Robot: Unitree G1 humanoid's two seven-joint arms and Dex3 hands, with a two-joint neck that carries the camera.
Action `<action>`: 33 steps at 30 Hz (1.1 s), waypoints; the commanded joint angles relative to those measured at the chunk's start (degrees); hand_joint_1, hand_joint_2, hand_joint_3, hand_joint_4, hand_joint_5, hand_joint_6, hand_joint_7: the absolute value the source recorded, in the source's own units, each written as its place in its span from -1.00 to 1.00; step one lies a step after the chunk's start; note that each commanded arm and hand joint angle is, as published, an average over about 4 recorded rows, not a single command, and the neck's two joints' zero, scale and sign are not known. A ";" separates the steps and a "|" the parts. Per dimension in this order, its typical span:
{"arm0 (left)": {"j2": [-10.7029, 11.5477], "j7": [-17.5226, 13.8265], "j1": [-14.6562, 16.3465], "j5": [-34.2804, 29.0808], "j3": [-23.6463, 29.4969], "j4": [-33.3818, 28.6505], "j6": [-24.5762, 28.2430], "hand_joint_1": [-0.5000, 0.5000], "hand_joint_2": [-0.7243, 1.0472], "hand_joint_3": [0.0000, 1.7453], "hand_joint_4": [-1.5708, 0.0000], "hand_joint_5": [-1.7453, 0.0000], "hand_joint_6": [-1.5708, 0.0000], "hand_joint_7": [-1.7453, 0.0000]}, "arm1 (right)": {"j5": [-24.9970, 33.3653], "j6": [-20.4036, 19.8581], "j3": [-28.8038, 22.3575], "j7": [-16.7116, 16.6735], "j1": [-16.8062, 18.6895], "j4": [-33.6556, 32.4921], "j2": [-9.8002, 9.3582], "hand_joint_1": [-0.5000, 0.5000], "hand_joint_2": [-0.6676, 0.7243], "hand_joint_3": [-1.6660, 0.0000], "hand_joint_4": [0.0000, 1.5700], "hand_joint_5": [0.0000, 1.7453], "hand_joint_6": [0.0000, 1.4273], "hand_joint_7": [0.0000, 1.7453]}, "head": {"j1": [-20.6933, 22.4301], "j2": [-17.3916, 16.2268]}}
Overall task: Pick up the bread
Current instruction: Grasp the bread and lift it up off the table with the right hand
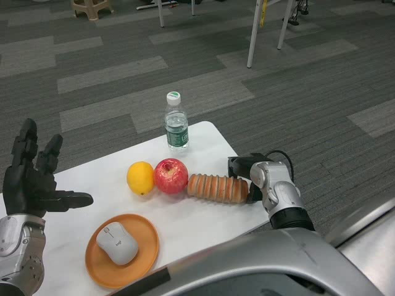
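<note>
1. The bread (pixel 218 188), a ridged brown loaf, lies on its side on the white table (pixel 203 219) close to the right edge, its long axis running roughly along the row of fruit.
2. The right hand (pixel 242 169) is at the loaf's right end, at the table's right edge; its black fingers are mostly hidden behind the silver wrist, so I cannot tell whether they clasp the bread or only touch it.
3. The right forearm (pixel 284 200) reaches in from the near right, bent inward toward the loaf.
4. The left hand (pixel 34 182) is raised at the table's left edge, palm turned inward, fingers apart and pointing up, thumb stretched toward the centre, holding nothing.
5. A red apple (pixel 171 176) touches the loaf's left end, with a lemon (pixel 140 177) just beside it.
6. A water bottle (pixel 176 123) stands upright near the far edge.
7. An orange plate (pixel 102 268) near the front edge carries a white computer mouse (pixel 117 243).
</note>
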 commanded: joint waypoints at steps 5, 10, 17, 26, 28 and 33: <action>0.19 0.12 0.20 -0.12 0.14 0.53 -0.67 1.00 -0.40 -0.90 1.00 0.53 1.00 1.00 | 6.49 -0.81 -1.36 2.42 2.93 2.85 1.85 0.17 -0.82 0.48 -1.00 0.44 -1.00 0.76 | 0.47 0.17; 0.19 0.12 0.25 -0.12 0.14 0.53 -0.67 1.00 -0.40 -0.90 1.00 0.53 1.00 1.00 | 10.65 -0.85 -2.44 2.90 3.30 1.14 1.04 0.17 -0.82 0.57 -1.00 0.44 -1.00 0.76 | 0.56 0.15; 0.13 0.12 0.31 -0.12 -0.03 0.57 -0.67 1.00 -0.40 -0.95 1.00 0.53 1.00 1.00 | 16.31 -2.15 -4.79 3.61 3.96 -0.97 1.04 0.17 -0.82 0.62 -1.00 0.44 -1.00 0.76 | 0.34 0.02; 0.04 0.12 0.42 -0.12 -0.10 0.49 -0.70 1.00 -0.40 -0.90 1.00 0.53 1.00 1.00 | 17.19 -3.95 -5.47 3.45 3.83 -1.12 0.95 0.17 -0.82 0.69 -1.00 0.44 -1.00 0.60 | 0.86 0.10; 0.02 0.12 0.51 -0.12 -0.06 0.49 -0.74 1.00 -0.40 -0.90 1.00 0.53 1.00 1.00 | 18.01 -4.04 -5.49 3.41 3.72 -1.01 0.95 0.17 -0.82 0.67 -1.00 0.44 -1.00 0.60 | 0.83 0.15; 0.02 0.12 0.60 -0.12 0.01 0.44 -0.76 1.00 -0.40 -0.90 1.00 0.53 1.00 1.00 | 19.30 -5.07 -5.38 3.34 3.35 -1.15 1.04 0.17 -0.91 0.67 -1.00 0.39 -1.00 0.40 | 0.91 0.22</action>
